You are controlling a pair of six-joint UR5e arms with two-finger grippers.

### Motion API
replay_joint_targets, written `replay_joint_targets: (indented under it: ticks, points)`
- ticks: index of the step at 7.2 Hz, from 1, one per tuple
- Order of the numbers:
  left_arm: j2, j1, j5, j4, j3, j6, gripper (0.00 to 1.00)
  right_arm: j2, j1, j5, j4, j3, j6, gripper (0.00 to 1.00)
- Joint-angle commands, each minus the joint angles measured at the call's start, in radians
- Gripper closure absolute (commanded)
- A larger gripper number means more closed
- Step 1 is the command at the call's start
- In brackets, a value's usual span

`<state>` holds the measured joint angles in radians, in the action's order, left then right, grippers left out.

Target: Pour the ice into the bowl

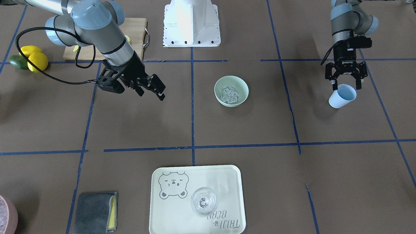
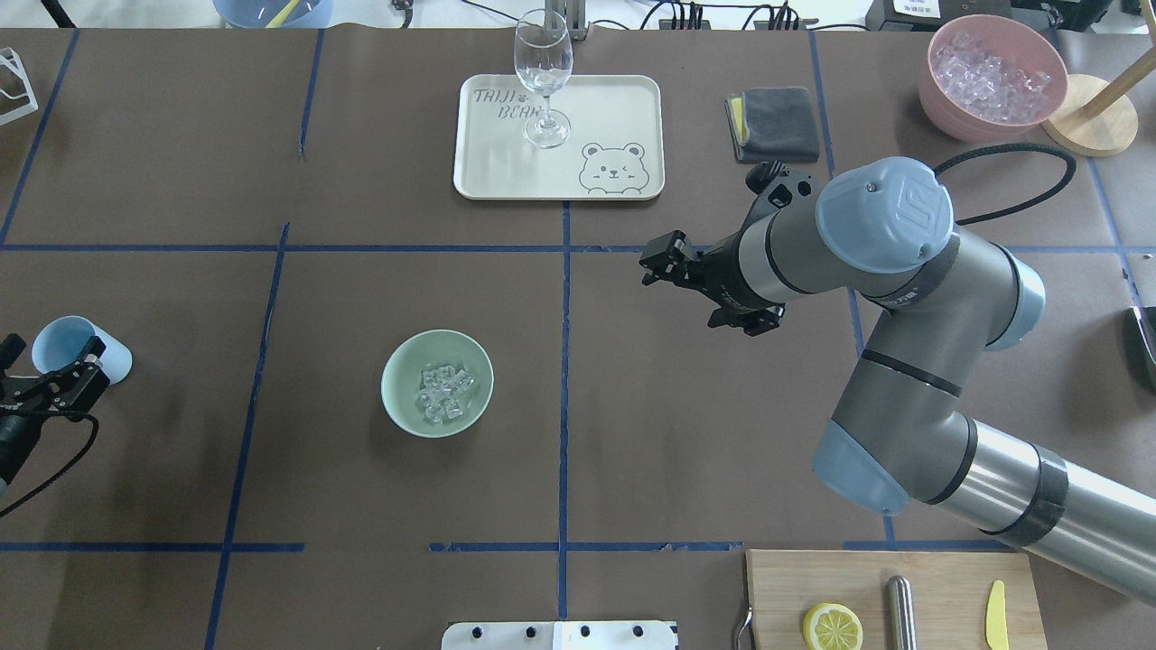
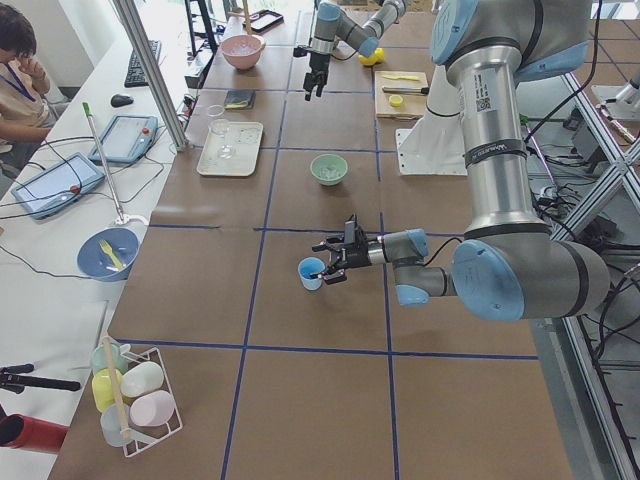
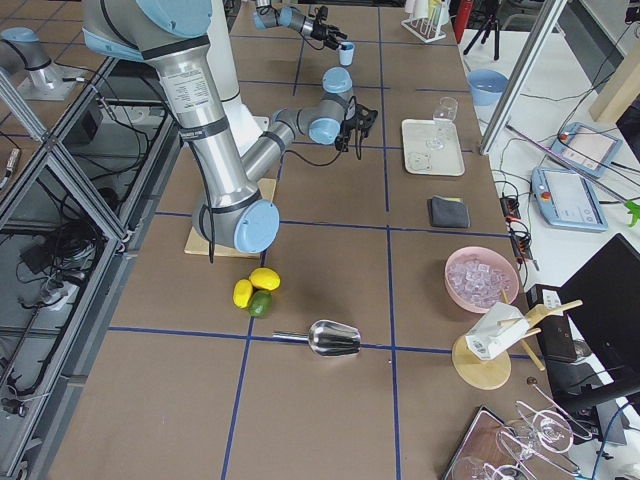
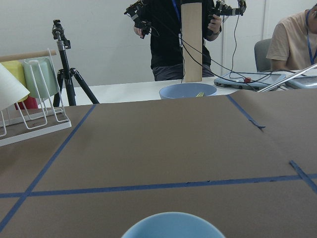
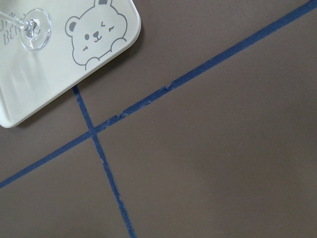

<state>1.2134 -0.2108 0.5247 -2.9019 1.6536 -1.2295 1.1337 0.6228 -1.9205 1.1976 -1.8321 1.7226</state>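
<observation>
The pale mint-green bowl (image 1: 243, 85) stands near the table's middle and also shows in the overhead view (image 2: 400, 364). A small heap of clear ice cubes (image 1: 229, 94) (image 2: 442, 394) lies inside it. My left gripper (image 1: 346, 86) (image 2: 51, 362) is open at the table's left end, its fingers spread just above and around the rim of an upright light blue cup (image 1: 342, 96) (image 2: 74, 343). The cup's rim (image 5: 171, 227) fills the bottom of the left wrist view. My right gripper (image 1: 160, 89) (image 2: 657, 262) is open and empty, raised over bare table to the right of the bowl.
A cream bear tray (image 2: 614, 108) with a wine glass (image 2: 543, 72) sits at the far side. Beside it lie a grey cloth (image 2: 778, 122) and a pink bowl of ice (image 2: 993, 77). A cutting board (image 2: 939, 600) lies near the robot's base, and lemons (image 1: 37, 60) lie beside it.
</observation>
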Motion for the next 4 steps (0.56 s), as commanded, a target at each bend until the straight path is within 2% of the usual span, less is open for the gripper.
replay_joint_targets:
  ticks: [1, 2, 4]
  points:
    - [-0.018, -0.012, 0.000, -0.002, 0.049, 0.071, 0.00, 0.000, 0.000, 0.000, -0.001, -0.001, 0.002, 0.00]
    - [-0.018, -0.047, 0.017, -0.002, 0.087, 0.156, 0.00, 0.000, 0.000, 0.000, -0.001, -0.001, 0.002, 0.00]
    - [-0.012, -0.183, 0.186, -0.004, 0.107, 0.279, 0.00, -0.002, -0.005, 0.005, -0.001, -0.007, 0.002, 0.00]
